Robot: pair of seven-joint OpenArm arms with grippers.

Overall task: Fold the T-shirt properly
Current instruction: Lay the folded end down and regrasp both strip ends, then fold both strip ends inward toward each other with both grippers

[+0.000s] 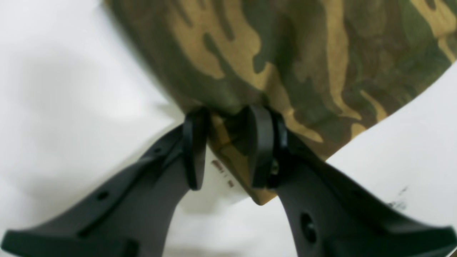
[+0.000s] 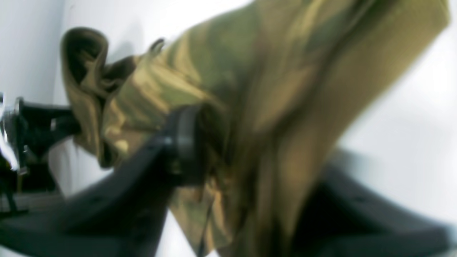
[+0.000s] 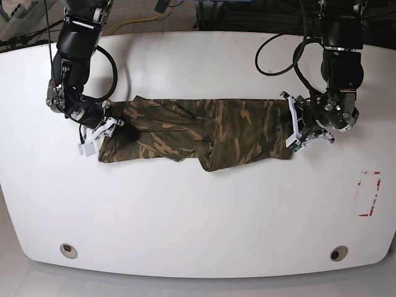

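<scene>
1. Right arm gripper [image 3: 117, 127], at the left of the base view: it sits at the left end of the soft camouflage-print T-shirt [image 3: 198, 133] in olive green, dark brown and tan. The right wrist view is blurred, but it shows black fingers [image 2: 184, 142] with bunched cloth between them; the fingers are still closing on the T-shirt's edge.
2. T-shirt: it lies as a long band across the middle of the white oval counter [image 3: 198, 216], running left to right between the two arms. Its lower edge is uneven, with a fold hanging lower near the middle.
3. Left arm gripper [image 3: 292, 131], at the right of the base view: it meets the right end of the T-shirt. In the left wrist view the two black fingers [image 1: 262, 146] stand at a narrow gap with a corner of the cloth [image 1: 285, 53] pinched between them, the corner tip hanging just below.
4. Red rectangular outline mark [image 3: 369, 193]: it lies on the counter near the right edge, well apart from the T-shirt.
</scene>
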